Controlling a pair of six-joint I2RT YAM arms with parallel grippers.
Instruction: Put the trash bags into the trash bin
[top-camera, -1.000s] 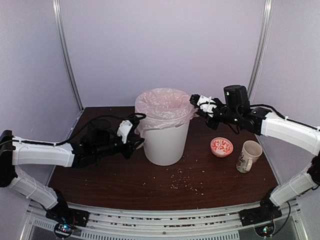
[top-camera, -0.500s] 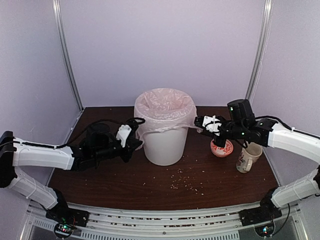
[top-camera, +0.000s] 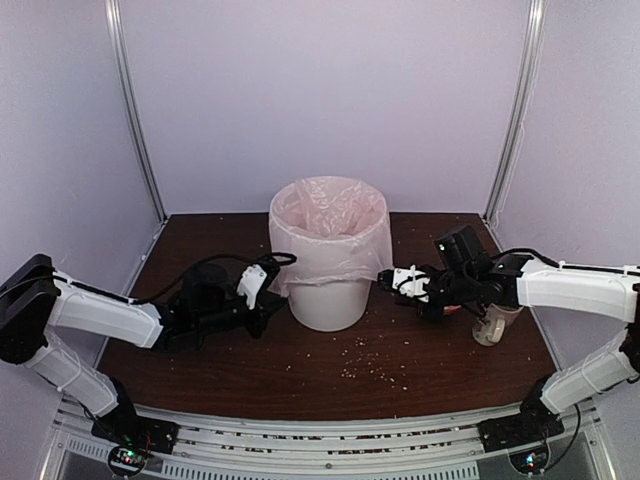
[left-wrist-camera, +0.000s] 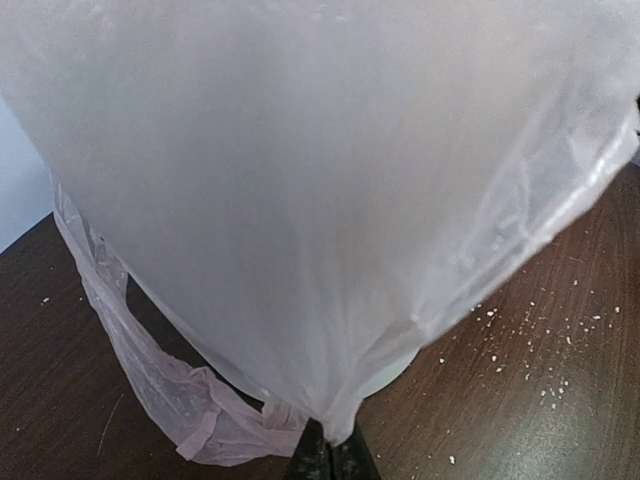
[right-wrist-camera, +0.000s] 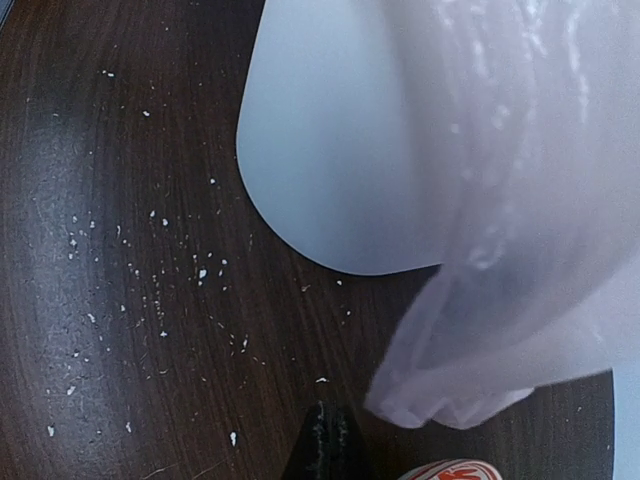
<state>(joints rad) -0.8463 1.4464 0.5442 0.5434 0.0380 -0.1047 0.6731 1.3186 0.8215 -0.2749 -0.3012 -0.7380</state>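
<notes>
The white trash bin (top-camera: 325, 300) stands at the table's middle. The pale-pink trash bag (top-camera: 328, 215) lines it and drapes over the rim down the outside. My left gripper (top-camera: 272, 290) is low at the bin's left side, shut on the bag's hanging edge. In the left wrist view the bag (left-wrist-camera: 320, 200) runs down into the shut gripper (left-wrist-camera: 330, 455). My right gripper (top-camera: 388, 280) is low at the bin's right. In the right wrist view its gripper (right-wrist-camera: 322, 440) looks shut, and the bag's hanging corner (right-wrist-camera: 520, 250) ends just to its right, beside the bin (right-wrist-camera: 330, 150).
A floral mug (top-camera: 495, 320) stands right of my right gripper. A red-patterned bowl (right-wrist-camera: 450, 470) sits under the right wrist. Crumbs (top-camera: 370, 365) lie scattered on the dark wooden table in front of the bin. Walls close the back and sides.
Both grippers have moved down from near the bin's rim towards the table. The bag's edges have been drawn lower down the bin's outside, on the left and on the right.
</notes>
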